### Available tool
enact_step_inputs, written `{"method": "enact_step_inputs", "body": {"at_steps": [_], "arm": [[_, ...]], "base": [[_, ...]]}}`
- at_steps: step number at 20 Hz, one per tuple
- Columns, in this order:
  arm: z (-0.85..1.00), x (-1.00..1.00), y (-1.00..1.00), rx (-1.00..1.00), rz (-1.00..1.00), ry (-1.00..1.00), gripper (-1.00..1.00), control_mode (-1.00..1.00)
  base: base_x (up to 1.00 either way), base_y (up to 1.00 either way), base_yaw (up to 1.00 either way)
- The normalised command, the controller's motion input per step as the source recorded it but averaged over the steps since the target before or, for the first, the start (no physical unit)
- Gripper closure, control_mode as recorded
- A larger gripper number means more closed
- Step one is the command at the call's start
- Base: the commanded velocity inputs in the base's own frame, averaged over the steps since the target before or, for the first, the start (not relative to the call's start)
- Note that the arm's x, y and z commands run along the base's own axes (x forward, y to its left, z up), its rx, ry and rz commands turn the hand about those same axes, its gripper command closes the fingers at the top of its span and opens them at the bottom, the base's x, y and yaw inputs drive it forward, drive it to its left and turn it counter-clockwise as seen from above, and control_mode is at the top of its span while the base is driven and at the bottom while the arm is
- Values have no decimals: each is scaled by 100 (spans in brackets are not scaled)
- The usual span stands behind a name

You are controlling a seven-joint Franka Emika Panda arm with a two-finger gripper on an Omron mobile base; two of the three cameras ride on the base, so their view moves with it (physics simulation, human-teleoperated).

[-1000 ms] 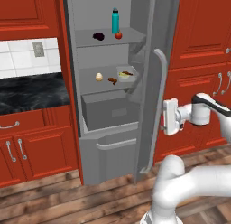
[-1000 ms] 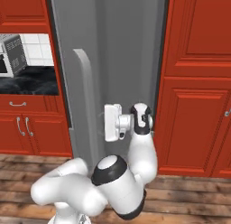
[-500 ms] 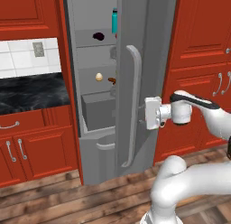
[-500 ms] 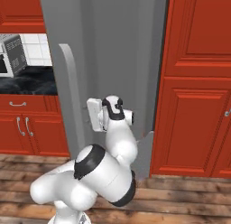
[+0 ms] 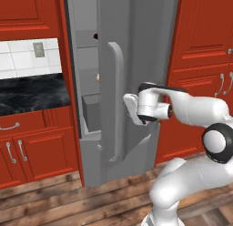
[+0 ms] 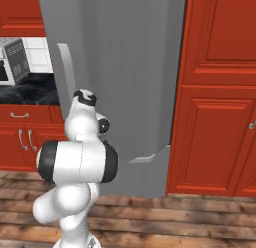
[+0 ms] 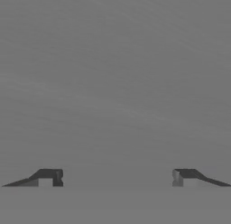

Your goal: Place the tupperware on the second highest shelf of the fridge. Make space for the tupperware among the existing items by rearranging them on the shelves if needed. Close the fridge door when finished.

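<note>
A: Jaws spread wide, empty, flat against the fridge door (image 5: 136,61)?
B: Yes. Keep pushing toward nine o'clock, beside the handle (image 5: 117,102); the tupperware's hidden inside the fridge (image 5: 86,52).

fridge door (image 5: 136,61) partly open, wide gap at its left

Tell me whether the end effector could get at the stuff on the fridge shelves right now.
Probably not: the fridge door is partly open, leaving a wide gap, but the open end effector faces the door's outer side.
</note>
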Motion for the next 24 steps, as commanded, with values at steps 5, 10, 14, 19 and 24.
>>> {"method": "enact_step_inputs", "body": {"at_steps": [5,10,14,19,24], "arm": [[67,71,42,-18,-50,10,-100,-100],[56,92,6,-6,-34,16,-100,-100],[14,100,-11,0,-15,10,-100,-100],[-4,100,-24,3,-4,2,-100,-100],[-6,100,-30,5,-2,7,-100,-100]], "base": [[0,0,0],[0,0,0],[0,0,0],[0,0,0],[0,0,0]]}}
